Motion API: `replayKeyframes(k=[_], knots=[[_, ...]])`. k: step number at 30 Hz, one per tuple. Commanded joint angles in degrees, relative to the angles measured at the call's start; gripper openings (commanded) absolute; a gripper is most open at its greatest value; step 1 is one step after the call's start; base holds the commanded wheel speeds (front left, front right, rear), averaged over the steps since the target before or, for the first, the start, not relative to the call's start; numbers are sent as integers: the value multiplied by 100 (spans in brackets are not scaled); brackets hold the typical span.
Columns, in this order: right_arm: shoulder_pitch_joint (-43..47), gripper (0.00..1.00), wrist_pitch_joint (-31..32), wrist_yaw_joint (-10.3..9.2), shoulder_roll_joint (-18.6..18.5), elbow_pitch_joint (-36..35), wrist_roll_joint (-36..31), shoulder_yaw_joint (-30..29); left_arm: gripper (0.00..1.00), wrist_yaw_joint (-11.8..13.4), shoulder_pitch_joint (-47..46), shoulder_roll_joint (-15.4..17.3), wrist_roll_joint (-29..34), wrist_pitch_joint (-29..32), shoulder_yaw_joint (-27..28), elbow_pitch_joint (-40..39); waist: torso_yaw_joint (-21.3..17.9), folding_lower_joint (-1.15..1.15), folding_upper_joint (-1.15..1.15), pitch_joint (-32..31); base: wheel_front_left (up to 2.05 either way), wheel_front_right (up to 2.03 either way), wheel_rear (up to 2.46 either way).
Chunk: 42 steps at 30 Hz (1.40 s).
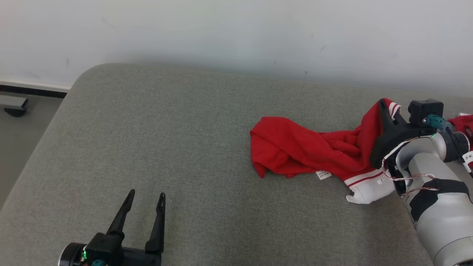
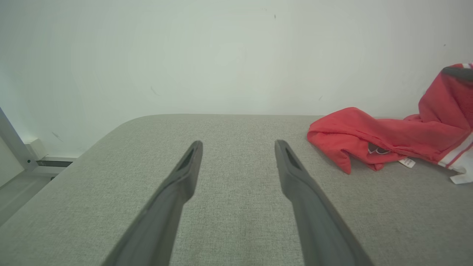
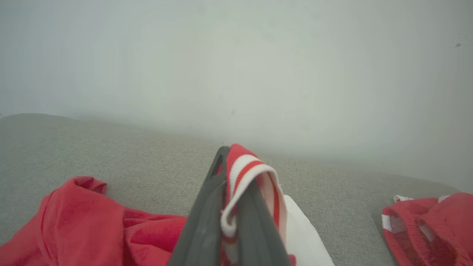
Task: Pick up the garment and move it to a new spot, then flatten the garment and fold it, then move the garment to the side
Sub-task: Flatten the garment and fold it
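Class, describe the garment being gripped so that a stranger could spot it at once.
On the grey fabric surface, look right of centre. The red garment sprawls there, its red-and-white striped band pinched in the right gripper. The other red piece farther right lies untouched.

The garment lies on the cushion, with the wall behind it. The garment's right end rises between the fingers of the right gripper. Just right of the garment lies a second piece of clothing. Well to the garment's left, nearer the front, is the left gripper, apart from it.
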Motion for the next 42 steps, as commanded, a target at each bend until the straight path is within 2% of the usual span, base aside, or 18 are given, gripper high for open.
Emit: replayKeyframes(k=[1,4,7,13,16,29,37,42], knots=[[-58,100,-20,-13,6,187,-153,-47,100,-2,-90,-21,-24,-17,-39,29,108,-1,-1,92,0,0,0],[-213,100,-25,-13,119,365,-534,-52,100,3,-146,-16,-43,-17,-107,92,79,-1,-1,58,0,0,0],[-152,100,-25,-13,61,322,-675,-63,100,3,-119,-15,-48,-17,-94,100,14,-1,-1,11,0,0,0],[219,100,-26,-13,108,-145,-567,-319,100,3,71,6,-40,-17,24,115,-258,-1,-1,-199,0,0,0],[411,100,-27,-13,145,-149,-337,-324,100,3,153,32,-42,-18,73,117,-389,-1,-1,-340,0,0,0],[1359,100,-4,-13,-235,-431,407,683,100,2,484,-7,2,-17,336,-15,-907,-1,-1,-583,0,0,0],[2107,100,-15,-13,-566,-713,1062,792,100,2,546,-42,8,-17,327,-82,-953,-1,-1,-593,0,0,0],[2254,100,43,-13,-556,-540,1300,783,100,2,459,16,16,-17,281,-105,-885,-1,-1,-462,0,0,0]])
